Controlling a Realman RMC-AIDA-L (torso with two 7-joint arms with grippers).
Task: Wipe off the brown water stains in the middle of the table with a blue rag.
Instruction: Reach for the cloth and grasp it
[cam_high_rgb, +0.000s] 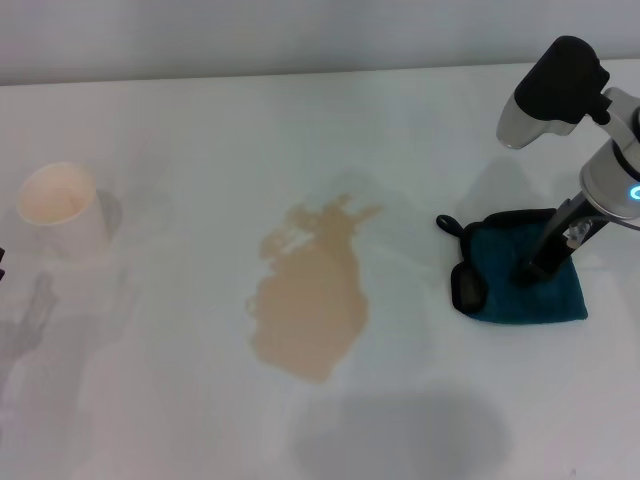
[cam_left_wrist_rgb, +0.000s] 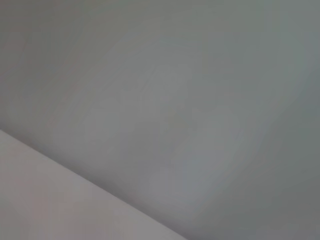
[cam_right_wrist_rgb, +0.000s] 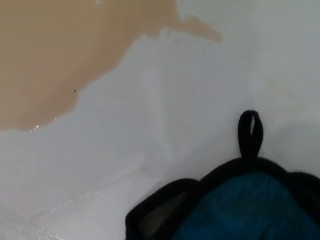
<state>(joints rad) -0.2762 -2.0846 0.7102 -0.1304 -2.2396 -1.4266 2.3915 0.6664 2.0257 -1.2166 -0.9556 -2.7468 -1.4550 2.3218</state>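
The right gripper (cam_high_rgb: 532, 272) is down on the blue rag (cam_high_rgb: 520, 280), its dark fingers planted on the middle of the cloth; whether they are spread or pinched together cannot be told from the head view, and the right wrist view shows none of them. Above the fingers, the arm's grey and black housing rises toward the right edge of the head view, with a small blue light glowing on it.

The rag lies flat on the right side of the table (cam_high_rgb: 180, 400), a dark teal cloth with black edging. Its small black loop (cam_high_rgb: 446, 222) sticks out from the corner nearest the spill, lying on the white surface. In the right wrist view the loop (cam_right_wrist_rgb: 249, 133) points toward the stains.

The brown water stains (cam_high_rgb: 310, 295) sit in the middle of the table, 1 light tan blotch with ragged edges, near the rag but apart from it, with bare white tabletop between. The wrist view shows the blotch's (cam_right_wrist_rgb: 60, 55) wet edge glinting.

Far to the left stands a white paper cup (cam_high_rgb: 60, 200) with a beige inside, upright and well apart from the stains.

The left gripper is out of sight; its wrist camera shows only blank grey surface.
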